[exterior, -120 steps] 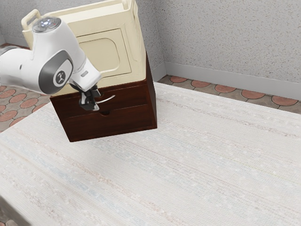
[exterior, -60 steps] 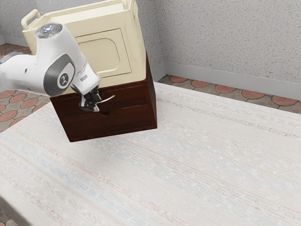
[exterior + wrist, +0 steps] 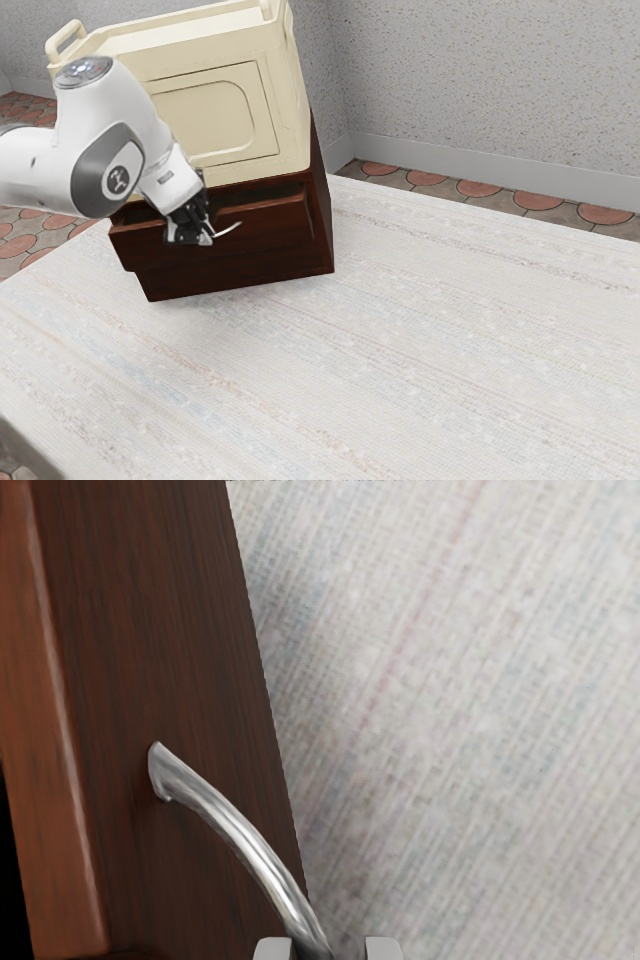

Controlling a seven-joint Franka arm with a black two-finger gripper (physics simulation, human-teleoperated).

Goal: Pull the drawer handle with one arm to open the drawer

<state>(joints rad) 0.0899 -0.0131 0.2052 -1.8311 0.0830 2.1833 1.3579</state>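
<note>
Partly open, the upper drawer (image 3: pixel 265 240) juts from one dark wooden cabinet (image 3: pixel 325 215), its one curved metal handle (image 3: pixel 240 835) at the gripper (image 3: pixel 193 237); whether the jaws are spread or closed on it, I cannot tell. One white arm (image 3: pixel 110 140) enters from the exterior view's left, its hand slanting down. One cream box (image 3: pixel 215 110) sits atop the cabinet, on one table (image 3: pixel 400 350).

Your speckled corner (image 3: pixel 339 70)
Beyond your pale, streaked table (image 3: pixel 400 350), grey walls (image 3: pixel 480 80) meet above a red-patterned floor (image 3: pixel 479 189).
</note>
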